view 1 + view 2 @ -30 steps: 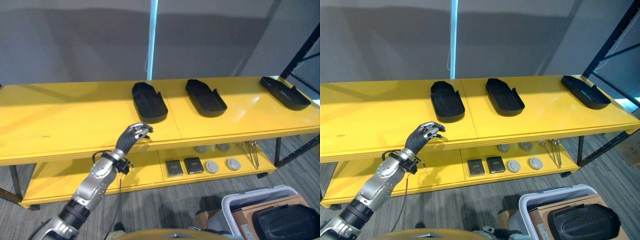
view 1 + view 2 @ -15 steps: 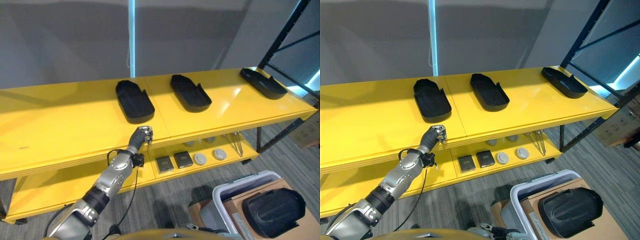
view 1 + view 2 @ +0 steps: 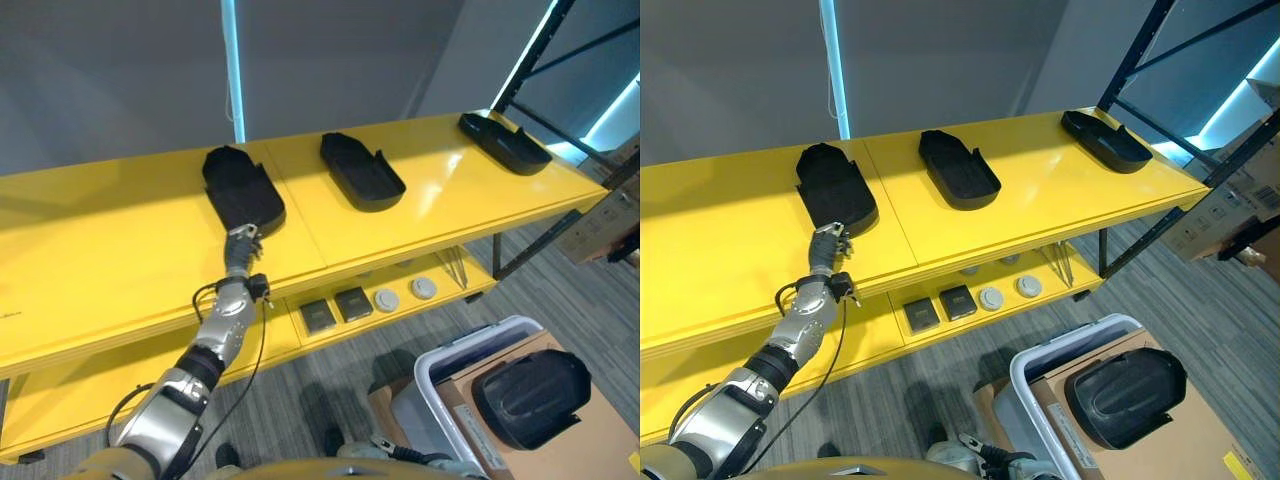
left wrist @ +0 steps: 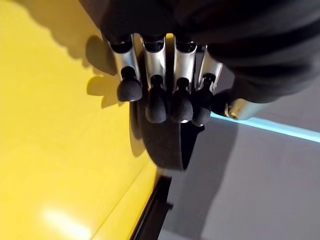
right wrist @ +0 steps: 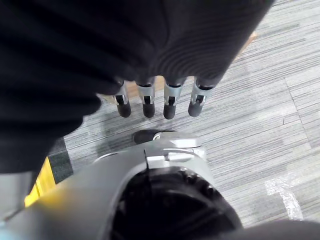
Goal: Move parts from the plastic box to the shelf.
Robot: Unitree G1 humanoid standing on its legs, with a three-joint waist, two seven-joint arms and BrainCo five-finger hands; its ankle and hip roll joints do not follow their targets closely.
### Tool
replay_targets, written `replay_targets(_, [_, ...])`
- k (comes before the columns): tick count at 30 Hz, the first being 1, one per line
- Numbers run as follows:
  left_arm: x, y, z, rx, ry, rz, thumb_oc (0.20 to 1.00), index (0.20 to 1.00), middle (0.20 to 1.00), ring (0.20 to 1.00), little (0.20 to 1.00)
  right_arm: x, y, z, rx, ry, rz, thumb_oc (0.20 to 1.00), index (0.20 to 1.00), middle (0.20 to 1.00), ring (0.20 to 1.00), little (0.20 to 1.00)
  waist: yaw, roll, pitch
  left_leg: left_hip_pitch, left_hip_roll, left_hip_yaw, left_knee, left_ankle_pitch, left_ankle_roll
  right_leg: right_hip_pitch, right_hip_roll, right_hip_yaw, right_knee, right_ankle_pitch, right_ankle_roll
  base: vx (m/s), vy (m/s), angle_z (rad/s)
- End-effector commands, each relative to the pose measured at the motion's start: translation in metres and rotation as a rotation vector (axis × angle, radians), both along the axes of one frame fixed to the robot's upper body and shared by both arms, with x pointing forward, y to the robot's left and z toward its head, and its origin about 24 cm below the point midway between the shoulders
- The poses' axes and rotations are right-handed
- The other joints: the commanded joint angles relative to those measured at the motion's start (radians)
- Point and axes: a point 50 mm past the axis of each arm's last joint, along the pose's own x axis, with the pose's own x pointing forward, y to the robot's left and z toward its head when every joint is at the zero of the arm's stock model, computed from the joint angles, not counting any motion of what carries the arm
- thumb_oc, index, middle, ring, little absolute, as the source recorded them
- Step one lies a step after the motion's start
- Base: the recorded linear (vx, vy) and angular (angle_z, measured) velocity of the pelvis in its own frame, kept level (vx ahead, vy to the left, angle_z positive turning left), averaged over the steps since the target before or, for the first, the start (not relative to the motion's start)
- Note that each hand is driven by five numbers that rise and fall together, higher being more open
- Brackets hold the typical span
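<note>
Three black moulded parts lie on the yellow shelf [image 3: 120,260]: a left one [image 3: 243,190], a middle one [image 3: 362,172] and a far right one [image 3: 504,143]. My left hand [image 3: 240,243] moves over the shelf top at the near end of the left part [image 4: 165,145], with closed fingers [image 4: 155,100]. At the lower right stands the grey plastic box [image 3: 440,362], and another black part [image 3: 530,385] lies in it on cardboard. My right hand [image 5: 157,100] hangs over the carpet with relaxed, empty fingers.
The lower shelf carries two black square items [image 3: 335,308], round grey discs [image 3: 400,293] and thin metal tools [image 3: 452,266]. A dark rack upright [image 3: 530,60] and a cardboard carton [image 3: 600,225] stand at the right. A light blue strip [image 3: 232,70] runs up the grey wall.
The camera has swung, so the whole picture has shifted. My left hand has gone from the shelf's front edge forward onto the shelf top, up to the left part's near end.
</note>
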Motion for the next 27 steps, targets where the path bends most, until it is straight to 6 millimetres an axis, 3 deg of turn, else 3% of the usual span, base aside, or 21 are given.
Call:
replay_targets(1, [0.028, 0.008, 0.039, 0.005, -0.126, 0.163, 0.200, 0.200, 0.200, 0.200, 0.200, -0.019, -0.014, -0.003, -0.063, 0.089, 0.073, 1.000, 1.000, 1.000, 1.000, 1.000, 0.004, 0.085, 0.025, 0.064, 0.036, -0.030, 0.000, -0.111, 0.001, 0.013, 0.000, -0.012, 0.004, -0.027, 0.024, 0.00, 0.037, -0.01])
replay_targets(5, [0.026, 0.029, 0.038, -0.028, -0.128, 0.256, 0.200, 0.200, 0.200, 0.200, 0.200, -0.022, -0.013, -0.004, -0.060, 0.091, 0.087, 1.000, 1.000, 1.000, 1.000, 1.000, 0.010, 0.089, 0.016, 0.074, 0.036, -0.035, 0.000, -0.110, -0.002, 0.030, -0.001, -0.028, 0.004, -0.032, 0.022, 0.00, 0.028, 0.02])
replay_targets(9, [0.025, 0.038, 0.043, -0.133, -0.184, 0.258, 0.200, 0.200, 0.200, 0.200, 0.200, -0.026, -0.013, -0.004, -0.061, 0.104, 0.092, 1.000, 1.000, 1.000, 1.000, 1.000, 0.019, 0.092, 0.011, 0.082, 0.035, -0.040, 0.000, -0.112, -0.005, 0.045, -0.003, -0.042, 0.004, -0.039, 0.021, 0.00, 0.013, 0.02])
replay_targets(14, [0.008, 0.021, 0.051, -0.131, -0.283, 0.112, 0.200, 0.200, 0.200, 0.200, 0.200, -0.025, -0.013, -0.004, -0.054, 0.086, 0.060, 1.000, 1.000, 1.000, 1.000, 1.000, 0.054, 0.088, 0.016, 0.081, 0.032, -0.058, 0.000, -0.118, -0.002, 0.059, -0.004, -0.064, 0.004, -0.048, 0.017, -0.08, 0.007, 0.06])
replay_targets(15, [0.002, 0.018, 0.052, -0.108, -0.298, 0.080, 0.379, 0.379, 0.379, 0.379, 0.379, -0.023, -0.014, -0.004, -0.047, 0.077, 0.053, 1.000, 1.000, 1.000, 1.000, 1.000, 0.065, 0.086, 0.018, 0.079, 0.032, -0.062, 0.000, -0.118, -0.002, 0.060, -0.005, -0.070, 0.004, -0.049, 0.016, -0.15, -0.016, 0.07])
replay_targets(16, [-0.005, 0.016, 0.051, -0.078, -0.304, 0.041, 0.878, 0.878, 0.878, 0.878, 0.878, -0.021, -0.014, -0.003, -0.039, 0.066, 0.041, 1.000, 1.000, 1.000, 1.000, 1.000, 0.076, 0.084, 0.020, 0.077, 0.031, -0.067, 0.000, -0.120, -0.002, 0.061, -0.006, -0.074, 0.004, -0.050, 0.014, -0.17, -0.024, 0.15])
replay_targets(17, [-0.015, 0.015, 0.049, -0.027, -0.318, -0.017, 1.000, 1.000, 1.000, 1.000, 1.000, -0.016, -0.013, -0.003, -0.035, 0.044, 0.016, 1.000, 1.000, 1.000, 1.000, 1.000, 0.093, 0.080, 0.021, 0.074, 0.030, -0.070, 0.000, -0.121, -0.001, 0.063, -0.005, -0.080, 0.004, -0.051, 0.011, -0.15, -0.022, 0.15])
replay_targets(22, [-0.038, 0.018, 0.047, 0.124, -0.380, -0.125, 1.000, 1.000, 1.000, 1.000, 1.000, -0.004, -0.015, 0.000, -0.035, 0.005, -0.002, 1.000, 1.000, 1.000, 1.000, 1.000, 0.125, 0.074, 0.023, 0.069, 0.032, -0.066, 0.000, -0.120, 0.000, 0.064, -0.005, -0.091, 0.004, -0.051, 0.005, -0.14, 0.019, 0.10])
replay_targets(23, [-0.055, 0.016, 0.056, 0.246, -0.510, -0.204, 1.000, 1.000, 1.000, 1.000, 1.000, 0.002, -0.019, 0.002, -0.047, -0.005, 0.004, 1.000, 1.000, 1.000, 1.000, 1.000, 0.141, 0.073, 0.026, 0.071, 0.034, -0.061, 0.000, -0.119, 0.003, 0.068, -0.004, -0.095, 0.004, -0.050, 0.001, -0.13, 0.047, 0.22])
replay_targets(27, [-0.071, 0.006, 0.060, 0.267, -0.577, -0.338, 1.000, 1.000, 1.000, 1.000, 1.000, 0.005, -0.021, 0.003, -0.058, -0.016, -0.025, 1.000, 1.000, 1.000, 1.000, 1.000, 0.157, 0.073, 0.033, 0.075, 0.033, -0.057, 0.000, -0.122, 0.011, 0.074, -0.006, -0.100, 0.008, -0.049, 0.000, -0.11, 0.044, 0.12])
